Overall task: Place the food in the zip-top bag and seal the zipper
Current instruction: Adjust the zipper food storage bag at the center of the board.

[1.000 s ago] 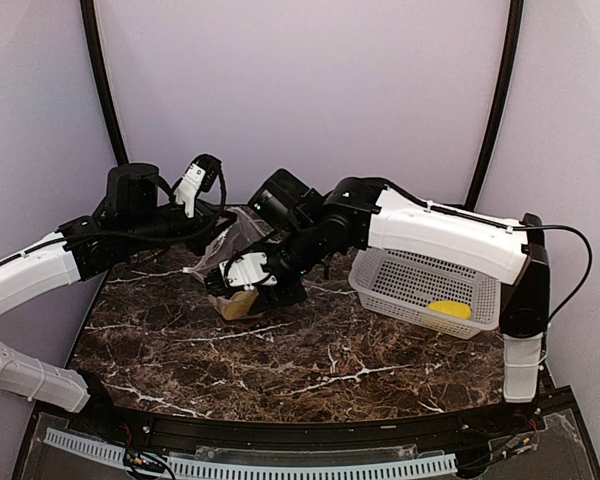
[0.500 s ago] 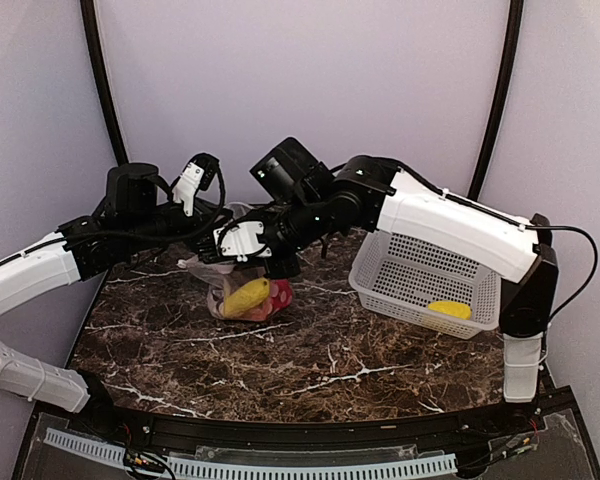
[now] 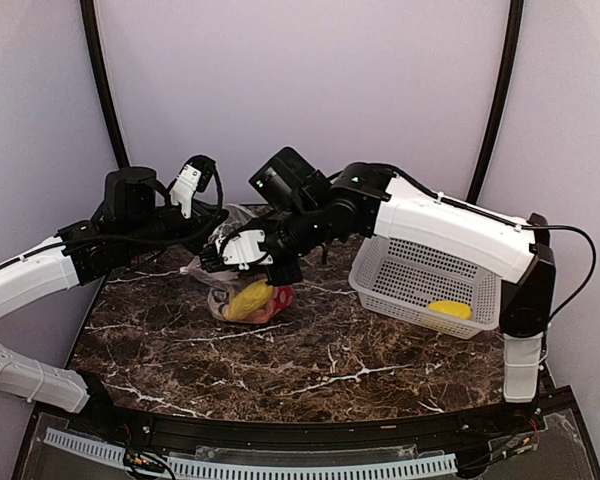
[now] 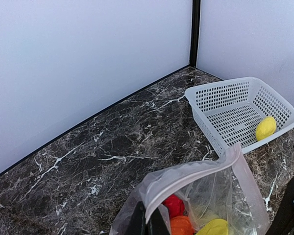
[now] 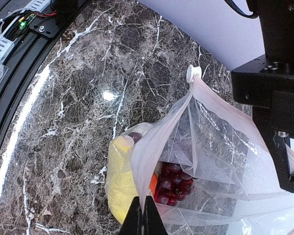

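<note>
The clear zip-top bag [image 3: 242, 285] hangs between both grippers over the back middle of the table. A yellow piece [image 3: 247, 297], an orange-red one [image 4: 182, 225], a red pepper [image 4: 173, 204] and dark grapes [image 5: 174, 181] lie in it. My left gripper [image 4: 147, 223] is shut on the bag's upper edge by the pinkish-white zipper strip [image 4: 196, 178]. My right gripper [image 5: 141, 215] is shut on the opposite edge of the bag. The bag also shows in the right wrist view [image 5: 210, 152]. A second yellow piece [image 3: 450, 309] lies in the white basket.
The white perforated basket [image 3: 410, 275] stands at the right of the table; it also shows in the left wrist view [image 4: 220, 98]. The purple wall runs close behind the bag. The black rail runs along the table's near edge [image 3: 280, 430].
The bag has been lifted and pulled open between the two grippers, so the food inside shows. My right gripper has moved up and slightly left with its edge. The left arm has barely moved.
</note>
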